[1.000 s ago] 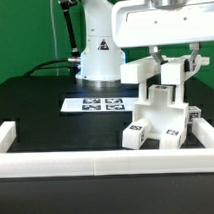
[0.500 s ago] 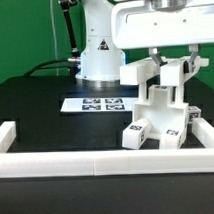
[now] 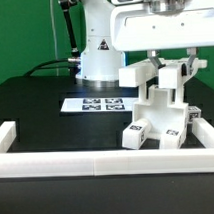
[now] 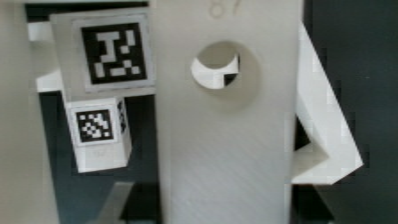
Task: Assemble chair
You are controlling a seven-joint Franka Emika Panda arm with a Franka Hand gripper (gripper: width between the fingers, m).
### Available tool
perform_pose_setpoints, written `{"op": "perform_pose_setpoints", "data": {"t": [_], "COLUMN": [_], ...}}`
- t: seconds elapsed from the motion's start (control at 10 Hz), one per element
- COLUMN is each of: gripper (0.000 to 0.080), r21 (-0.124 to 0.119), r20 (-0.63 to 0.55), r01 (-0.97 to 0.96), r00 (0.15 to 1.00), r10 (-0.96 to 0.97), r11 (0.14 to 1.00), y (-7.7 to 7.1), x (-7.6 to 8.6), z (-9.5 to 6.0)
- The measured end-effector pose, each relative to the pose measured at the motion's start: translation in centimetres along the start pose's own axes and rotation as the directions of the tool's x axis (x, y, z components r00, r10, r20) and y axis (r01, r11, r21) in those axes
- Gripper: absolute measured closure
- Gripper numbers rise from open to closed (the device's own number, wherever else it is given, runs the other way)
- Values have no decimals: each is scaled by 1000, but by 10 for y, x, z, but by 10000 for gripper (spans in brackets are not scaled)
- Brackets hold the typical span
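Black table (image 3: 35,107) | chair (image 3: 156,123) tipped on its front, long axis level | gripper (image 3: 172,77) clamped on chair's top

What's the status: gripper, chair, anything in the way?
Single gripper shut on the chair, upper part. It lies tipped on its front, partly built. No obstruction seen; marker board lies apart from it.

Robotics lab; marker board (image 3: 95,102); walled table (image 3: 97,162)
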State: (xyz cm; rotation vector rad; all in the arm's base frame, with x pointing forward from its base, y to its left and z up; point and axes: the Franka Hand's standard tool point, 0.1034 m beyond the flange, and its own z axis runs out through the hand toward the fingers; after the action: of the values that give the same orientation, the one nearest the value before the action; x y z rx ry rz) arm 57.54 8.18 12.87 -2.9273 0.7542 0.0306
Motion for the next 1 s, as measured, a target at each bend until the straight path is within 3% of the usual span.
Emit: {"op": "perform_pose_setpoints", "data": {"t": [0.8, 1.0], "gripper": [509, 509], "r21": [1, 0], "r20": [-3, 1], "r01": [1, 0], "r00": [1000, 1000], "r10": [-1, 0], "r11": [1000, 1000], "y": [-1, -3], "x": [1, -7], "z": [-1, 0]}}
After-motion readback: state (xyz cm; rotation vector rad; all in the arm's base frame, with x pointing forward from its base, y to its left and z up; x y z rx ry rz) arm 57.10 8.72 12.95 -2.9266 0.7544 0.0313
